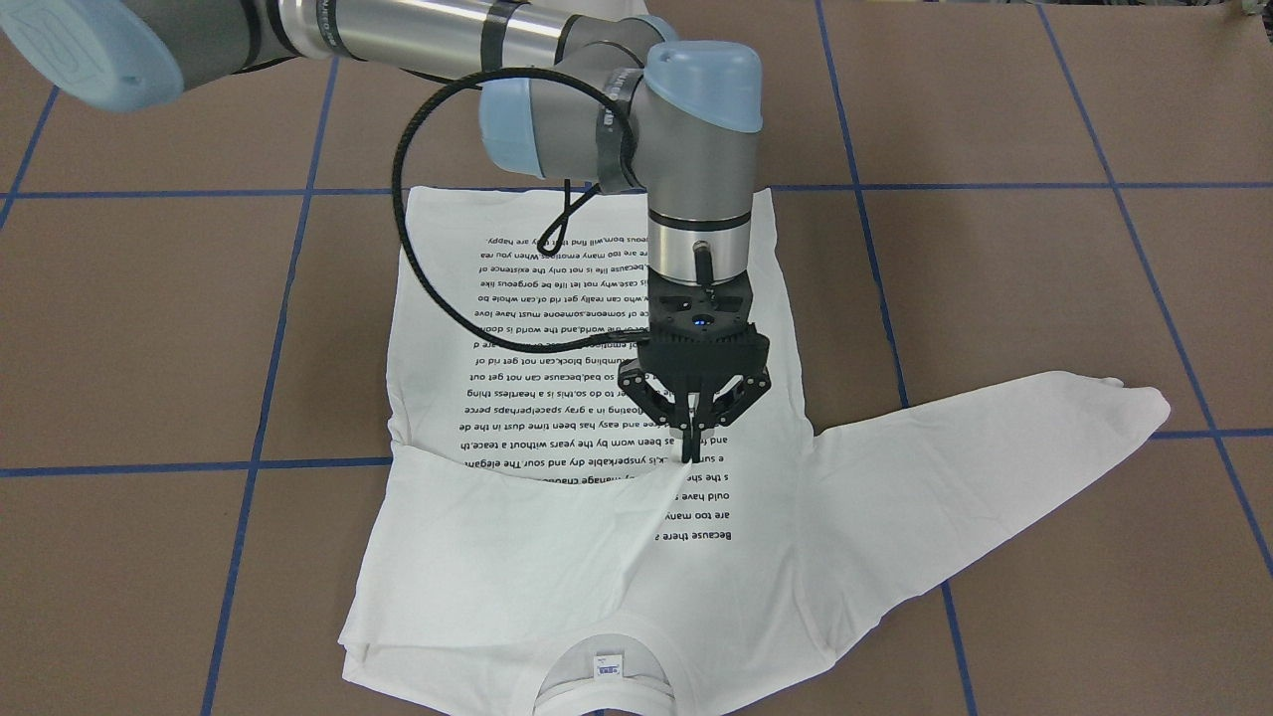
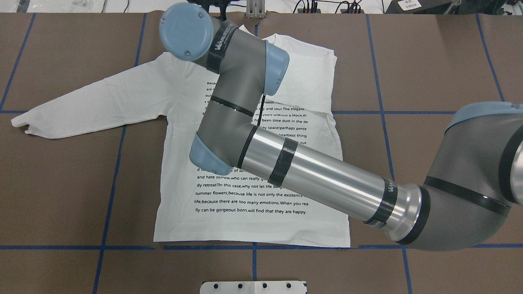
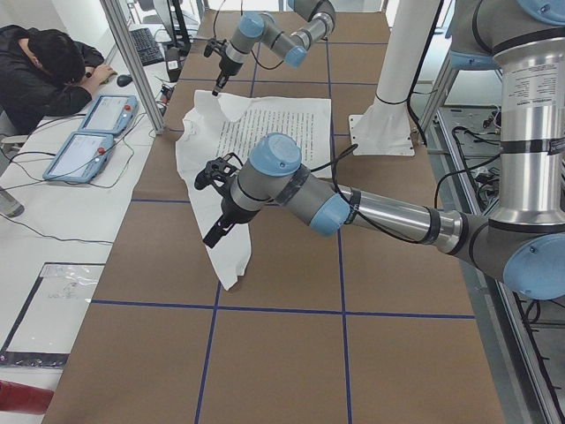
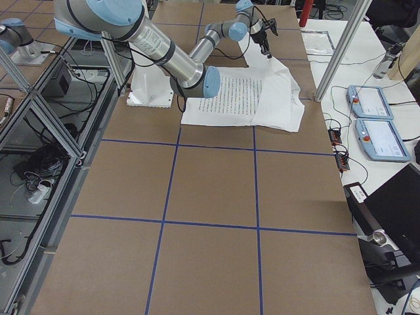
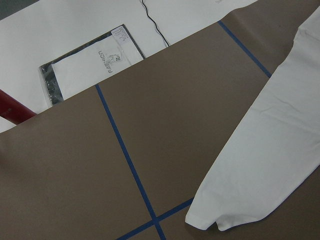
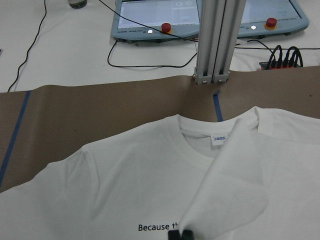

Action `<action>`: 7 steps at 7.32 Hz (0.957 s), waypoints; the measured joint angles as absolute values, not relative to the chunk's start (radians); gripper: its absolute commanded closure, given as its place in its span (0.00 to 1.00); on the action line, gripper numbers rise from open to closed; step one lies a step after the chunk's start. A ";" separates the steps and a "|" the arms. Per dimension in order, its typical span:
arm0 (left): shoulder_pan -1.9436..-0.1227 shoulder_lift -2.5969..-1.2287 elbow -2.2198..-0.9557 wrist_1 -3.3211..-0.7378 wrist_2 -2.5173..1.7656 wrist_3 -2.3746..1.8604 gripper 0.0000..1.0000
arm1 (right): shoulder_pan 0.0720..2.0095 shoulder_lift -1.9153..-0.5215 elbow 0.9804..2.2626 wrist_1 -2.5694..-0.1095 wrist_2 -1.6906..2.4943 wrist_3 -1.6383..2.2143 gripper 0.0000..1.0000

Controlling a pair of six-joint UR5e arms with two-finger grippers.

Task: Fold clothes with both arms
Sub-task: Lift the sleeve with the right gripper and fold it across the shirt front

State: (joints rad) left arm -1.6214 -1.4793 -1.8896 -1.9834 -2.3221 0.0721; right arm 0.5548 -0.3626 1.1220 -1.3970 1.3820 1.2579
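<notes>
White cotton shirt (image 2: 245,228), lying print-side up in the middle of the brown paper-covered table (image 2: 429,61). Its hem is toward the robot. The ribbed collar (image 6: 200,147) and its small label (image 6: 218,139) are toward the operators' bench (image 6: 75,55).

From where I stand, the right gripper (image 1: 689,449) has its fingers (image 6: 174,234) pressed together on a peak of cloth over the upper lines of the black text block (image 2: 251,192). What it pinches appears to be the end of the sleeve on the robot's right, which lies doubled across the chest. The other sleeve (image 2: 90,102) is stretched flat, out to the robot's left. The left gripper (image 3: 212,238) hangs above the table near that sleeve's cuff (image 5: 210,222), apart from it. Whether it is spread or closed I cannot tell.

Step in hand, as I judge it: laying the right sleeve over the body. To do it well:
- Hold the pinch firm.
- Carry the sleeve end low so the layer beneath is not dragged.
- Line the sleeve up with the shirt's side edge.
- Let go only once the cloth lies flat.

The left sleeve then calls for the mirrored move.

Containers: none on the table. On the white bench beyond it lies a flat clear packet (image 5: 90,62) that seems to hold a white printed sheet. Nothing else shows inside it.
</notes>
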 measured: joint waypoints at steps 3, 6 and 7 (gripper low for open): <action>-1.621 -1.481 -1.873 -1.983 -2.322 0.072 0.00 | 0.458 -0.352 1.032 -1.328 1.287 1.272 0.00; -1.621 -1.482 -1.868 -1.983 -2.322 0.072 0.00 | 0.460 -0.332 1.004 -1.322 1.305 1.274 0.00; -1.621 -1.482 -1.866 -1.983 -2.322 0.072 0.00 | 0.480 -0.332 1.001 -1.323 1.336 1.271 0.00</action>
State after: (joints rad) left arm -1.6214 -1.4818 -1.8664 -1.9835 -2.3224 0.0721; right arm 0.4801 -0.3320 1.0009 -1.3225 1.3360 1.2714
